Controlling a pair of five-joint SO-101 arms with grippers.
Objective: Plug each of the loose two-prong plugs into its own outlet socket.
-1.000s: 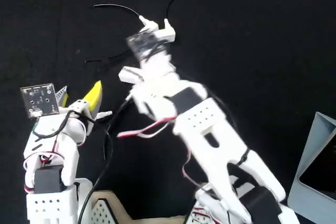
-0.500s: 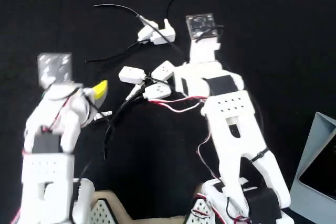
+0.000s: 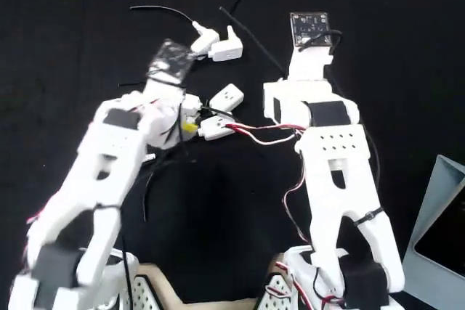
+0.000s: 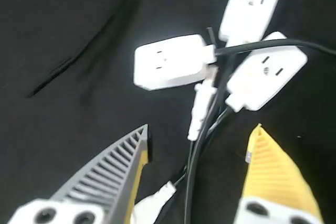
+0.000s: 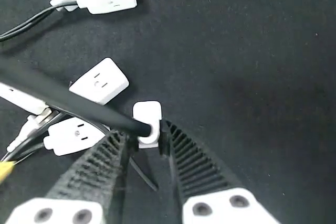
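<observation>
Clenching right pincer point(image 5: 146, 132) on white plug point(image 5: 147, 113), lower centre of frame, near loose outlet point(image 5: 98, 81). Holding left pincer point(image 4: 199, 129) spread wide over outlet cluster point(image 4: 170, 61), upper right. Likely risking black cord point(image 5: 63, 95) dragging outlets askew and spoiling prong alignment at insertion.

Four white outlet sockets are counted: the far socket point(image 3: 228, 51), plus three bunched nearer the arms than it is, first socket point(image 4: 170, 65), second socket point(image 4: 251, 4), third socket point(image 4: 266, 77). Three white plugs are made out for sure: one plug point(image 3: 204, 35) right against the far socket, one plug point(image 4: 202, 106) in the bunch, one plug point(image 5: 147, 123) well apart from the far socket. Whether a fourth white bit point(image 4: 155, 200) is a plug too can't be told. Two arms are seen, left arm point(image 3: 109, 161) and right arm point(image 3: 336, 172), plus one grey box point(image 3: 429, 208).
</observation>
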